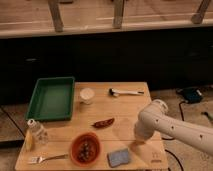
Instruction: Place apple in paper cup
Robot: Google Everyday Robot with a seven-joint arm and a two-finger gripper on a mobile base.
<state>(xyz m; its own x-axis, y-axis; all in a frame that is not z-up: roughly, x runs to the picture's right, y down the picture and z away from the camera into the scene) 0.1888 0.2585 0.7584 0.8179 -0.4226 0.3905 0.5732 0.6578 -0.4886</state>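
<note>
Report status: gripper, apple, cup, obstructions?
Gripper down at wooden table front right. Round orange-red apple not visible. Round white paper cup upright near green tray. Long dark red chili pepper lies between.

Wooden table (pixel 125 107), green tray (pixel 51 100), paper cup (pixel 86 95), bowl (pixel 74 148)

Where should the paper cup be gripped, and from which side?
By its side wall, coming from the right: the paper cup stands upright, round, mouth up, with the green tray close on its left. The gripper is low over the right front of the table.
</note>
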